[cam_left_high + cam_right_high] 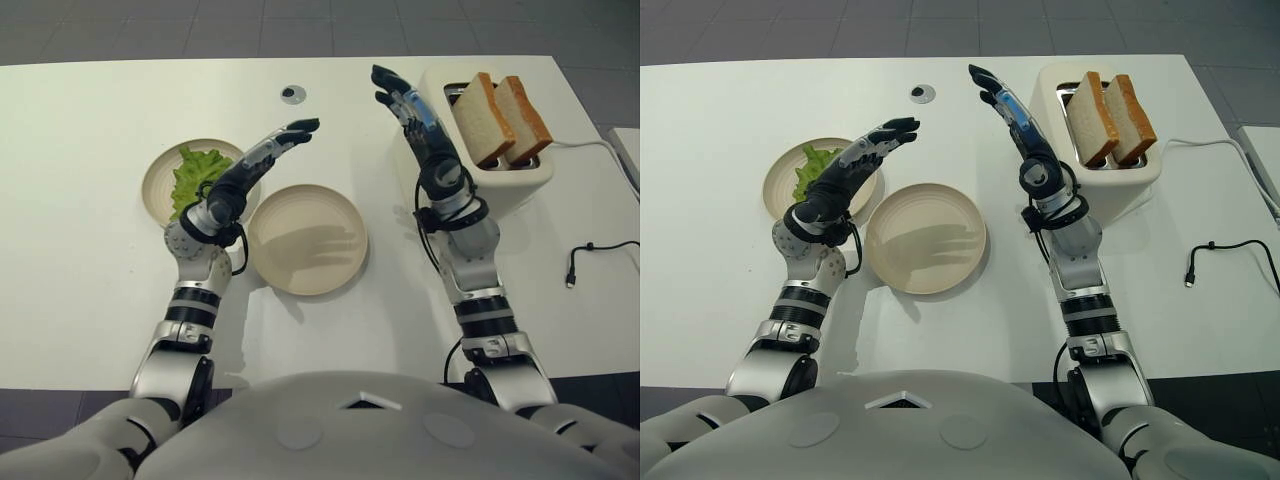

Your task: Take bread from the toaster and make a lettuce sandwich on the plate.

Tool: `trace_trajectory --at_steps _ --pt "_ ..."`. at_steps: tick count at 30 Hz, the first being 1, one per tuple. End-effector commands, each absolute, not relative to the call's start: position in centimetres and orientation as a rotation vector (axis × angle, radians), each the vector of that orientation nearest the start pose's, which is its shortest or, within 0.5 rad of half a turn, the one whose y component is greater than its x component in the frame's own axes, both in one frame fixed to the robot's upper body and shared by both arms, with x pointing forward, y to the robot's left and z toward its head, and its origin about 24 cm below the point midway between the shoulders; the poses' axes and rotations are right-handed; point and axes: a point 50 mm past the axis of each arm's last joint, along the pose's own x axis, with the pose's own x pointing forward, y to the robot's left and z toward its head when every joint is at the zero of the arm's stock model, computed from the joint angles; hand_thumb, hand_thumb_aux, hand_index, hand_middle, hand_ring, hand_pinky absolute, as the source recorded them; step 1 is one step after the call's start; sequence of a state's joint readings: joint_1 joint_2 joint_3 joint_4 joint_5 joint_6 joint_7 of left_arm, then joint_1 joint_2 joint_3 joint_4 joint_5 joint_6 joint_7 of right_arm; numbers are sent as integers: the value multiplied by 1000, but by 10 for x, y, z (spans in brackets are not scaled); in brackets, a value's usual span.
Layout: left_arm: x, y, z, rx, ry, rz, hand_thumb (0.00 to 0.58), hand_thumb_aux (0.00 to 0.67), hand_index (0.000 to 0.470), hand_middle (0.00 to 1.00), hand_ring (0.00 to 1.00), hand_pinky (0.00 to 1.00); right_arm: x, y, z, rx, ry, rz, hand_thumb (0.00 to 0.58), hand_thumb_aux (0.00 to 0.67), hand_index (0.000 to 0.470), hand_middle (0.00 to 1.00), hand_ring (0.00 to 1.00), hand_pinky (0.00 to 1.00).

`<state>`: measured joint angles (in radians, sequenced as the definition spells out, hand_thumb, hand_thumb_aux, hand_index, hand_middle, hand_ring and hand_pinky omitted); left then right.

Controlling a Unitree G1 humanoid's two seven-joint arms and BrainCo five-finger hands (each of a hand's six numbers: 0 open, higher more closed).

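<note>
- Left hand [262,157]: fingers [300,128] stretched out straight, gripping nothing. It hovers above the desk [90,120], over the gap between the two plates.
- Right hand [410,105]: fingers [385,80] extended and slightly spread, gripping nothing. Raised just beside the toaster's left side, apart from the bread.
- Bread slices: two, first slice [483,120] and second slice [525,118], standing side by side in the slots, tops sticking out.
- Toaster [520,185]: one, white, far right of the desk. It holds both slices.
- Plates: two, round, beige, just beside each other. Lettuce plate [155,190] on the left holds one lettuce leaf [198,175]. Second plate [307,240] sits right of it, nearer the robot.
- Views: the left eye view shows most of the leaf beside the left wrist. In the right eye view the hand covers more of it.
- Also on the desk: one loose black cable [600,247] at right, one small round fitting [293,94] at far centre.
</note>
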<state>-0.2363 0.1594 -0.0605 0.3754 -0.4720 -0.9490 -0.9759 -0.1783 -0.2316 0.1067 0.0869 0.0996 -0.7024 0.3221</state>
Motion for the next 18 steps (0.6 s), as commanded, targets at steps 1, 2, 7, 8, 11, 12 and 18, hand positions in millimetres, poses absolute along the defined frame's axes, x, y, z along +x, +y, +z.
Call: trace_trajectory --at_steps 1,2,7,8,11,12,18 --pt "251 145 95 170 -845 -821 0 0 0 0 0 0 254 -144 126 -216 -748 481 0 0 0 0 0 0" --pt "252 145 95 171 -850 -812 0 0 0 0 0 0 252 -144 128 -219 -759 485 0 0 0 0 0 0" --pt "258 146 100 168 -867 -737 0 0 0 0 0 0 235 -156 141 -367 -784 575 0 0 0 0 0 0" --pt "260 145 99 193 -859 -730 0 0 0 0 0 0 231 -163 145 -411 -780 590 0 0 0 0 0 0" --pt "263 143 96 254 -843 -730 0 0 0 0 0 0 223 -193 164 -467 -802 550 0 0 0 0 0 0" --pt "264 143 95 266 -841 -727 0 0 0 0 0 0 222 -206 171 -498 -813 504 0 0 0 0 0 0" --pt "264 140 91 287 -830 -729 0 0 0 0 0 0 237 -272 195 -842 -730 143 0 0 0 0 0 0"
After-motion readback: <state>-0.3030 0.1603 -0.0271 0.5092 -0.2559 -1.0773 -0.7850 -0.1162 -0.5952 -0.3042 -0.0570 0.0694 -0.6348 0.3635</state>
